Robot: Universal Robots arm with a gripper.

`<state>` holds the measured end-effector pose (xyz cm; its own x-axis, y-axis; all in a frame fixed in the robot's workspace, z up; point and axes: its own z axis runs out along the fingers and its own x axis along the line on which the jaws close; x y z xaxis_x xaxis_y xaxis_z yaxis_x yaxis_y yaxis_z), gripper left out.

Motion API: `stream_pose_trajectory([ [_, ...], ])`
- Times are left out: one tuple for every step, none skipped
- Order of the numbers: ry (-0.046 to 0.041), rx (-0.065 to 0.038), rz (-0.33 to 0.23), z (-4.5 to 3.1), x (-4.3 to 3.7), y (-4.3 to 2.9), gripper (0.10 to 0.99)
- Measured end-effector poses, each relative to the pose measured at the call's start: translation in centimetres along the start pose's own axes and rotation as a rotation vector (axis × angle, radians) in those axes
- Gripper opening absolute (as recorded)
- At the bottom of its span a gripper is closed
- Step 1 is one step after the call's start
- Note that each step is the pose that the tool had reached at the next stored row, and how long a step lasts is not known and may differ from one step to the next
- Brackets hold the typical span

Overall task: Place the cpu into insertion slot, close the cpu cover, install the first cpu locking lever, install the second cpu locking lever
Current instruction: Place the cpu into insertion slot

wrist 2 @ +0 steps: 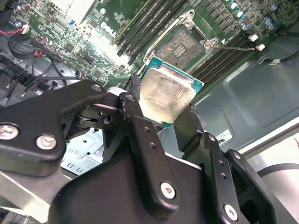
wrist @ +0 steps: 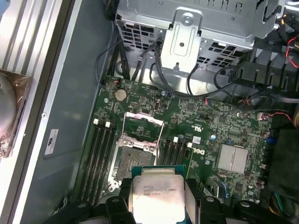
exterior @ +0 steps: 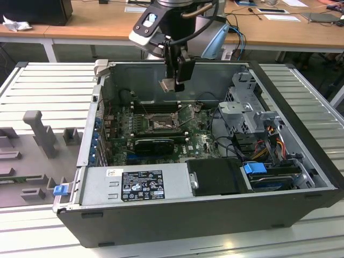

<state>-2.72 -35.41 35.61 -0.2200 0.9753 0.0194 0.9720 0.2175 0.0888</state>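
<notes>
The pincer (exterior: 173, 83) is clenched on the cpu (exterior: 167, 85), which hangs in the air inside the open case (exterior: 301, 107), above the board and well apart from the slot (exterior: 160, 124). The case sits on a ridged desk (exterior: 48, 80).

In the second wrist view the 2 black fingers (wrist 2: 135, 116) press on opposite edges of the cpu (wrist 2: 166, 93). Gripping it by the rim leaves both flat faces untouched, which probably protects the contacts underneath. The pale metal face is turned toward the camera. The chip is held roughly level with the board, a pose that would let it go down flat rather than corner first.

The slot (wrist 2: 183, 46) lies bare and dark inside its silvery rim, with nothing seated in it. In the first wrist view the cover (wrist: 145, 115) stands swung up off the slot (wrist: 135, 161), away from the cpu (wrist: 156, 191), so the opening is free from above. A thin wire lever (wrist 2: 236, 46) lies out to the side, unlatched, which is what lets the cover stand open. Memory slots (wrist: 100, 149) flank the slot closely, so there is little room for sideways error.

No step of the task is finished: the cpu is not in, the cover is up, and the levers are not fastened.
</notes>
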Motion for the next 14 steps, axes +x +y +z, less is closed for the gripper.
stream_pose_trajectory([
  [-0.0005,0.000,0.006,0.00,0.00,0.00,0.529],
  [-0.0009,0.000,0.010,0.00,0.00,0.00,0.529],
  [-0.0013,0.000,0.015,0.00,0.00,-0.01,0.529],
  [-0.0017,0.000,0.019,0.00,0.00,-0.01,0.529],
  [-0.0018,0.000,0.020,0.00,0.00,-0.01,0.529],
  [-0.0021,0.000,0.024,0.00,0.00,-0.01,0.529],
  [-0.0025,-0.001,0.029,0.01,0.00,-0.01,0.529],
  [-0.0027,-0.001,0.031,0.01,0.00,-0.01,0.529],
  [-0.0030,-0.001,0.034,0.01,0.00,-0.01,0.529],
  [-0.0032,-0.001,0.036,0.01,0.00,-0.01,0.529],
  [-0.0034,-0.001,0.039,0.01,0.00,-0.01,0.529],
  [-0.0038,-0.001,0.043,0.01,0.00,-0.01,0.529],
  [-0.0041,-0.001,0.046,0.01,0.00,-0.01,0.529],
  [-0.0043,-0.001,0.048,0.01,0.00,-0.01,0.529],
])
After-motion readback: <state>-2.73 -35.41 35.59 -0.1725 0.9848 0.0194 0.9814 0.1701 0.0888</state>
